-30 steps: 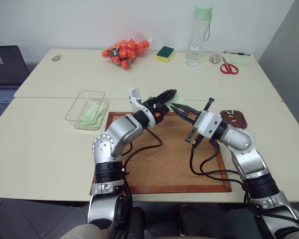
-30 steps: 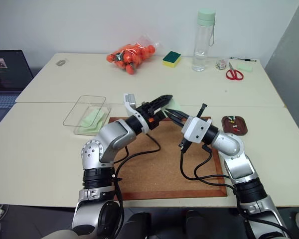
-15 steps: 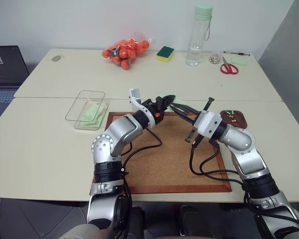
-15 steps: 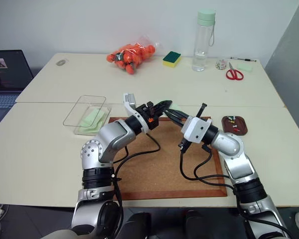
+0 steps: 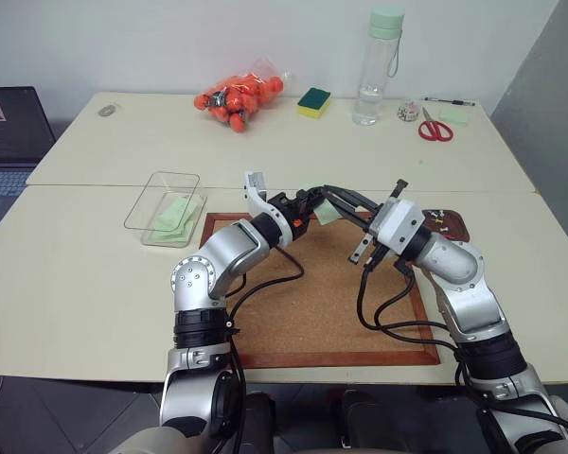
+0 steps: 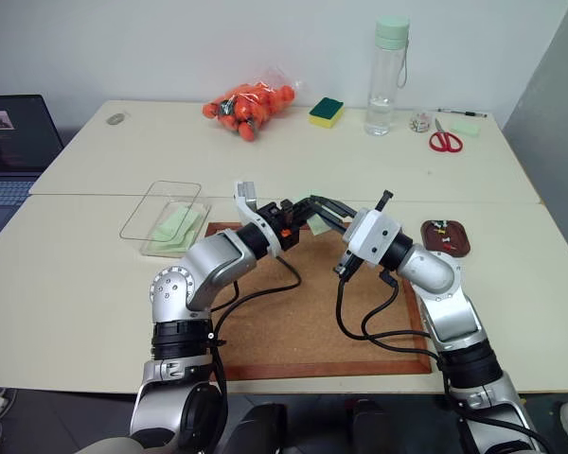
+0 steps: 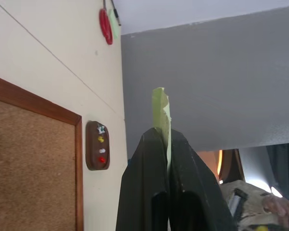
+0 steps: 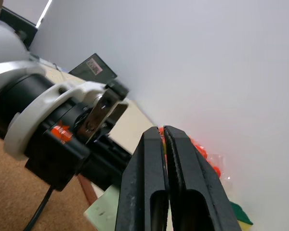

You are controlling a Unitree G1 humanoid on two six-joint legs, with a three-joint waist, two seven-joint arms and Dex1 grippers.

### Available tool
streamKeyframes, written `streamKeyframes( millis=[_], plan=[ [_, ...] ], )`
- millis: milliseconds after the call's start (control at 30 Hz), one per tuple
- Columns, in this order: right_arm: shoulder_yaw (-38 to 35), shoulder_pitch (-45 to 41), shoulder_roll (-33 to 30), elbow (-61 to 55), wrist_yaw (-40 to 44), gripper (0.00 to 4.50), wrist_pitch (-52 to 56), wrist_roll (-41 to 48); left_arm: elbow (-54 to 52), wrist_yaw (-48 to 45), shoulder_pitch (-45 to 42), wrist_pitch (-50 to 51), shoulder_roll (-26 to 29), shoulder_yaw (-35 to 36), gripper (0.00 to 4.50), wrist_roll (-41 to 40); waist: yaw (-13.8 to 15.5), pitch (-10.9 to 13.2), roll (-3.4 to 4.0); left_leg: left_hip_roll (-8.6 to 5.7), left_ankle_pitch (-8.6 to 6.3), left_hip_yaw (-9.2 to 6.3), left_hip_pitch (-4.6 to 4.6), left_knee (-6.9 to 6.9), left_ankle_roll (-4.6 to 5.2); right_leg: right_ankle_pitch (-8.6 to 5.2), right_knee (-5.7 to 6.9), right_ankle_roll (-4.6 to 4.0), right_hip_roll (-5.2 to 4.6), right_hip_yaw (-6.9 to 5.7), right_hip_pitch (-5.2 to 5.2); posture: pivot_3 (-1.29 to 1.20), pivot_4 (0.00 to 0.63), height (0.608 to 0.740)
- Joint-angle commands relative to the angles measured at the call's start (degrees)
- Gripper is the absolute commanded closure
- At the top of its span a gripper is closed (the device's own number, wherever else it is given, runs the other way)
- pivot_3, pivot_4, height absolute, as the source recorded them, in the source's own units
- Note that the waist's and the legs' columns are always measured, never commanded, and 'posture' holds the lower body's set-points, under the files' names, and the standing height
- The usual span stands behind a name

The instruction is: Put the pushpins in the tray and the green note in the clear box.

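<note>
The green note [image 7: 161, 111] is being pinched between the closed fingers of the left gripper [image 5: 314, 200] above the cork board's [image 5: 303, 312] far edge. The right gripper [image 5: 333, 192] is being kept shut, empty, beside it. The pushpins [image 7: 101, 149] are lying in the tray [image 5: 456, 230] at right; the clear box [image 5: 151, 208] is sitting at left.

Two pale cream rectangular tables [image 5: 95, 274] butt together before a plain white wall [image 5: 151, 43], a grey panel [image 5: 549, 104] at right.

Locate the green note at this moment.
The green note is pinched in the shut left gripper, held above the cork board's far edge beside the right gripper.
</note>
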Motion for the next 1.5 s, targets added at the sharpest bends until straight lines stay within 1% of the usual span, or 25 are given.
streamKeyframes(
  millis=[33,133,200,300,400,533,700,767,833,867,900,933,1033,1133,1167,1200,1267,1333,1367,1433,1500],
  plan=[
    [-4.9,0.0,-0.5,-3.7,-3.1,4.50,2.6,1.6,-1.7,-1.2,0.6,0.0,0.9,-0.2,4.47,1.0,0.0,0.0,0.00,0.00,0.00,0.00,0.00,0.00,0.00,0.00,0.00,0.00,0.00,0.00,0.00,0.00,0.150,0.740],
    [-9.4,0.9,-1.9,-4.2,-5.7,4.50,7.3,2.0,-4.7,-4.2,1.7,1.3,3.7,-0.8,4.47,3.2,0.0,0.0,0.00,0.00,0.00,0.00,0.00,0.00,0.00,0.00,0.00,-0.01,0.00,0.00,-0.01,0.00,0.150,0.740],
    [-12.8,2.5,-3.3,-3.4,-7.1,4.50,10.7,2.6,-8.2,-7.3,2.9,2.9,7.0,-1.5,4.47,4.6,0.0,0.0,0.00,0.01,0.00,0.00,-0.01,-0.02,0.00,0.01,0.00,-0.02,0.00,0.00,-0.02,0.00,0.150,0.740],
    [-17.5,4.8,-4.4,0.8,-9.6,4.50,16.7,4.0,-13.4,-11.9,5.0,5.0,12.0,-2.7,4.47,6.9,-0.1,0.0,0.00,0.02,0.00,0.01,-0.02,-0.05,0.00,0.02,-0.01,-0.06,0.00,0.01,-0.03,0.00,0.150,0.740],
    [-19.3,4.9,-4.7,5.6,-11.2,4.50,21.5,4.2,-16.3,-14.6,6.6,5.6,14.8,-3.7,4.47,8.7,-0.1,0.0,0.01,0.00,-0.01,0.04,-0.01,-0.06,0.01,0.03,-0.01,-0.08,-0.01,0.04,-0.03,0.00,0.150,0.740],
    [-20.4,1.3,-4.0,15.8,-13.9,4.50,27.5,4.9,-18.6,-17.0,7.6,5.6,16.5,-4.9,4.47,11.1,-0.4,0.0,0.01,0.02,-0.11,0.08,0.01,-0.04,0.21,0.02,0.00,-0.07,0.01,0.08,-0.04,0.00,0.150,0.740],
    [-20.8,-1.7,-4.7,24.5,-14.9,4.50,29.0,4.8,-19.7,-18.3,8.3,5.2,17.2,-5.3,4.47,12.2,-0.3,0.0,0.01,0.04,-0.12,0.07,0.00,-0.10,0.23,0.02,0.00,-0.11,0.07,0.10,-0.08,0.00,0.150,0.740],
    [-21.0,-2.4,-4.9,26.5,-15.2,4.00,28.9,4.7,-19.8,-18.6,8.6,5.2,17.4,-5.2,4.50,12.5,-0.4,0.0,0.01,0.04,-0.12,0.09,-0.05,-0.09,0.23,0.02,0.00,-0.12,0.06,0.11,-0.12,0.00,0.150,0.740],
    [-21.5,-2.8,-4.9,27.4,-15.8,3.64,29.2,4.9,-19.8,-18.9,8.6,5.1,17.6,-5.1,4.50,12.8,-0.4,0.0,0.01,0.04,-0.12,0.09,-0.11,-0.09,0.23,0.03,0.00,-0.12,0.05,0.12,-0.19,0.00,0.150,0.740],
    [-21.7,-2.8,-5.1,27.4,-15.9,3.34,29.3,5.0,-19.8,-18.9,8.7,5.1,17.6,-5.0,4.50,12.8,-0.3,0.0,0.01,0.04,-0.12,0.09,-0.16,-0.08,0.23,0.03,0.00,-0.13,0.05,0.10,-0.21,0.00,0.150,0.740],
    [-21.9,-2.7,-5.1,27.0,-16.0,3.14,29.6,5.2,-19.8,-18.8,8.7,4.9,17.6,-4.8,4.50,12.7,-0.3,0.0,0.01,0.04,-0.12,0.09,-0.19,-0.08,0.23,0.03,0.00,-0.13,0.05,0.10,-0.25,0.00,0.150,0.740],
    [-22.1,-2.6,-5.0,26.5,-16.1,2.80,30.0,5.5,-19.6,-18.4,8.6,4.8,17.4,-4.5,4.50,12.4,-0.3,0.0,0.01,0.05,-0.12,0.07,-0.21,-0.08,0.23,0.03,0.00,-0.13,0.05,0.08,-0.25,0.00,0.150,0.740],
    [-22.5,-2.1,-4.8,24.9,-16.1,2.17,30.8,6.1,-19.2,-18.4,8.1,4.6,17.6,-3.9,4.50,12.0,-0.3,0.0,0.01,0.04,-0.12,0.07,-0.22,-0.07,0.23,0.03,0.00,-0.12,0.05,0.08,-0.25,0.00,0.150,0.740],
    [-22.9,-1.8,-4.6,23.8,-16.4,1.35,31.1,6.7,-18.8,-18.7,7.7,4.4,17.9,-3.7,4.50,12.4,-0.3,0.0,0.01,0.05,-0.12,0.06,-0.21,-0.06,0.23,0.03,0.00,-0.12,0.05,0.07,-0.25,0.00,0.150,0.740],
    [-23.0,-1.7,-4.6,23.2,-16.6,1.28,30.9,6.8,-18.8,-18.9,7.5,4.3,18.2,-3.7,4.50,12.9,-0.3,0.0,0.01,0.05,-0.12,0.05,-0.21,-0.06,0.23,0.03,0.01,-0.12,0.06,0.07,-0.25,0.00,0.150,0.740],
    [-23.0,-1.4,-4.6,21.9,-16.5,0.93,30.4,7.1,-19.0,-19.1,7.4,4.1,18.6,-3.6,4.50,13.5,-0.3,0.0,0.01,0.05,-0.12,0.05,-0.21,-0.06,0.23,0.03,0.01,-0.12,0.06,0.06,-0.25,0.00,0.150,0.740],
    [-22.6,-0.7,-4.4,18.5,-14.9,0.57,29.8,8.4,-19.5,-19.1,7.1,3.8,19.5,-3.2,4.50,14.1,-0.3,0.0,0.01,0.05,-0.12,0.05,-0.22,-0.06,0.22,0.03,0.00,-0.11,0.06,0.06,-0.25,0.00,0.150,0.740],
    [-20.8,0.7,-4.1,12.1,-9.8,0.12,30.0,11.7,-20.9,-18.7,6.7,3.0,21.6,-1.8,4.50,15.5,-0.4,0.0,0.01,0.05,-0.12,0.06,-0.23,-0.07,0.23,0.02,0.00,-0.10,0.06,0.07,-0.26,0.00,0.150,0.740],
    [-19.3,1.6,-4.3,8.4,-6.8,0.03,31.5,13.7,-21.2,-17.9,6.4,2.4,22.9,-0.6,4.50,16.4,-0.5,0.0,0.02,0.06,-0.12,0.06,-0.24,-0.08,0.22,0.01,0.00,-0.09,0.07,0.08,-0.29,0.00,0.150,0.740],
    [-16.1,3.1,-4.9,2.0,-2.2,0.03,34.6,16.6,-21.4,-15.7,6.0,1.4,25.7,1.7,4.50,18.9,-0.7,0.0,0.03,0.15,-0.12,0.04,-0.24,-0.10,0.22,-0.01,0.00,-0.06,0.14,0.08,-0.31,0.00,0.150,0.740],
    [-12.2,3.2,-5.2,-3.7,1.7,0.03,38.5,19.7,-20.9,-13.8,6.0,0.7,30.4,3.3,4.50,24.8,-0.7,0.0,0.04,0.22,-0.12,-0.01,-0.22,-0.12,0.22,-0.03,0.00,-0.03,0.22,0.06,-0.32,0.00,0.150,0.740]
  ],
)
